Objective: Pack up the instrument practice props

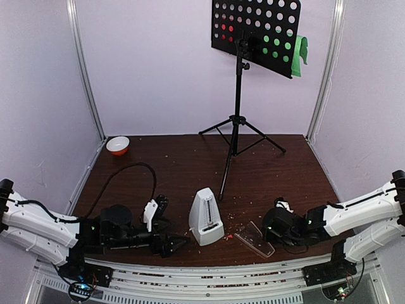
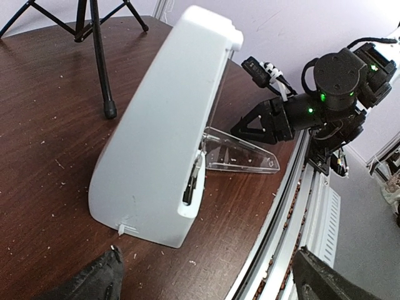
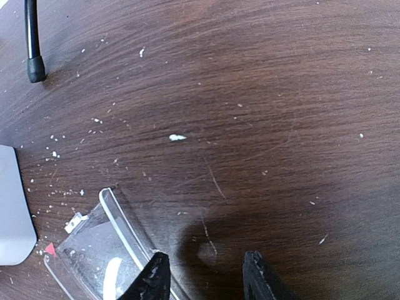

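1. Far left: small orange-and-white bowl (image 1: 118, 145) sits in the back-left corner of the counter (image 1: 177, 158), near a wall post and well apart from everything else. There is a wide bare stretch of counter between it and the stand legs.
2. The left hand (image 2: 209, 265) has its fingers wide apart and holds nothing. It sits low at the near edge, facing the side of the metronome. The rail (image 2: 294, 206) is right beside it, so room is tight on that side.
3. The metronome (image 1: 205, 218) is a white pyramid, upright near the front edge between both hands. Its front face is uncovered. The counter is open behind it and to its left.
4. The music stand (image 1: 237, 120) is a black tripod, upright at the back, right of centre. One foot lands just behind the metronome. Its perforated desk (image 1: 256, 31) is up high and tilted. The red page (image 1: 226, 28) shows through the left holes. The green page (image 1: 301, 54) shows through the right holes and sticks out past the right edge.
5. The clear cover (image 1: 253, 237) is off and lies on the counter just right of the metronome, close to the front edge.
6. The right hand (image 3: 203, 278) has its fingers partway apart, with bare wood visible between them. The cover's rim runs right up to one finger; can't tell if they touch.
7. The surface is dark wood grain with white crumbs (image 3: 177, 137), thickest around the metronome and cover. Lilac walls (image 1: 158, 63) close three sides, with metal posts in the corners.
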